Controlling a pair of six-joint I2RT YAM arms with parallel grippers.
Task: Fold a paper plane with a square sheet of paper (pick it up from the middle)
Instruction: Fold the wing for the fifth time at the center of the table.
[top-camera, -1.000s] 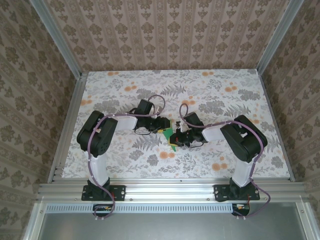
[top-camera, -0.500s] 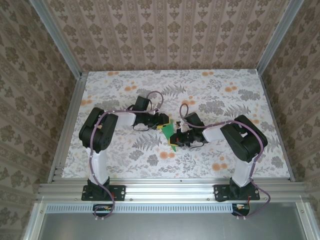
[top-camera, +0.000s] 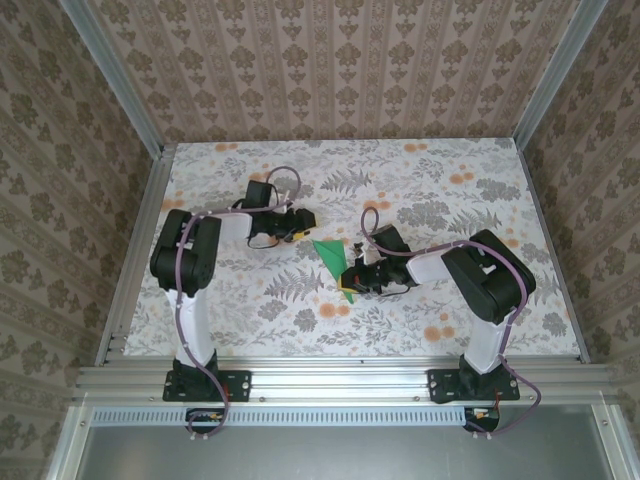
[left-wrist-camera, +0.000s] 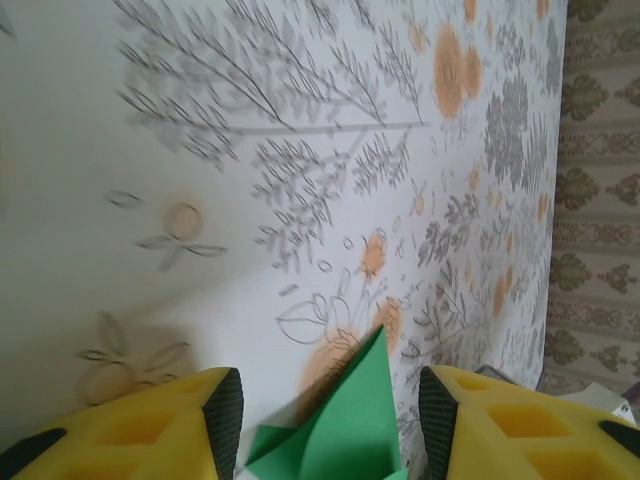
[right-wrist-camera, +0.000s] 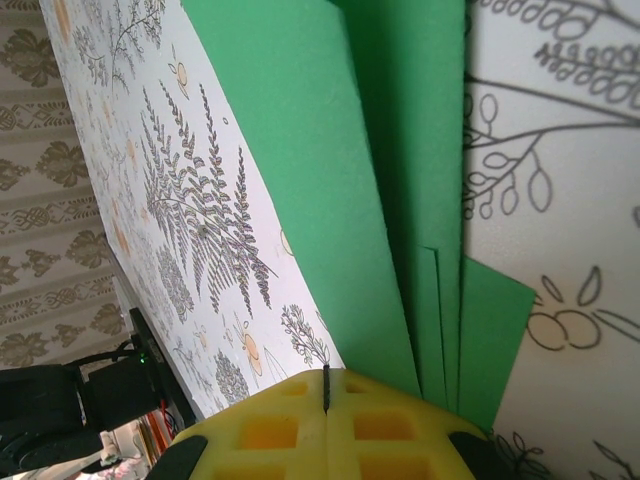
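The green sheet of paper (top-camera: 330, 256) lies folded into a narrow pointed shape at the middle of the floral table, its tip toward my left gripper. In the right wrist view its layered folds (right-wrist-camera: 330, 150) run away from my right gripper (right-wrist-camera: 325, 385). That gripper is shut, with no green in the seam between its fingers, and it sits at the paper's near end (top-camera: 350, 280). My left gripper (top-camera: 303, 222) stands open a short way left of the tip. In the left wrist view the raised tip (left-wrist-camera: 350, 430) shows beyond the gap of the left gripper (left-wrist-camera: 330, 400), touching neither pad.
Aluminium rails (top-camera: 135, 250) border the table on the left, right and near sides, with patterned walls behind them. The left arm's elbow (top-camera: 185, 255) and the right arm's elbow (top-camera: 490, 275) rise over the table on either side.
My left gripper has drawn back to the left and away from the paper, uncovering its pointed tip. The right gripper has stayed shut in place.
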